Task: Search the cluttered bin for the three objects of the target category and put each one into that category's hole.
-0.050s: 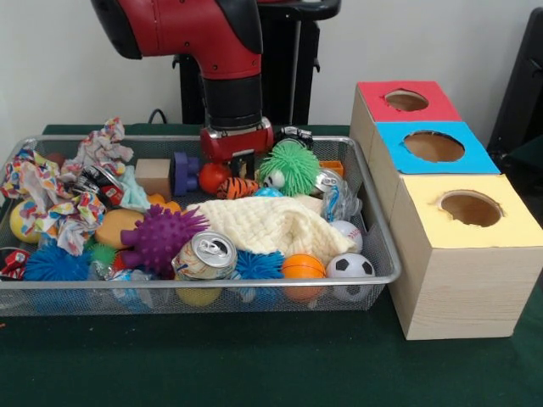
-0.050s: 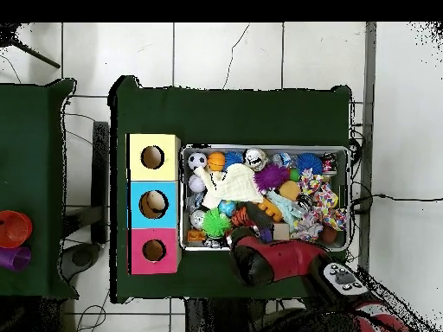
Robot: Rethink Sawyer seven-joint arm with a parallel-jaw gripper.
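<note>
A soda can (image 1: 205, 255) lies at the front of the wire bin (image 1: 383, 254), beside a blue spiky ball (image 1: 349, 266). The gripper (image 1: 243, 165) reaches down at the back beside a green spiky ball (image 1: 291, 166); whether it grips anything I cannot tell. Three boxes (image 1: 462, 254) with holes stand alongside.

Wire-mesh metal bin (image 1: 373, 222); waffle-weave cloth (image 1: 270, 225); seemingly wood-grain boxes (image 1: 458, 288).

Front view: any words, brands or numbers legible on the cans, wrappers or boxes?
No text can be read in either view.
Silver drink can lying in the wire mesh bin: printed pattern, too blurred to read.
Red, blue and yellow-topped wooden hole boxes: no lettering visible.
</note>
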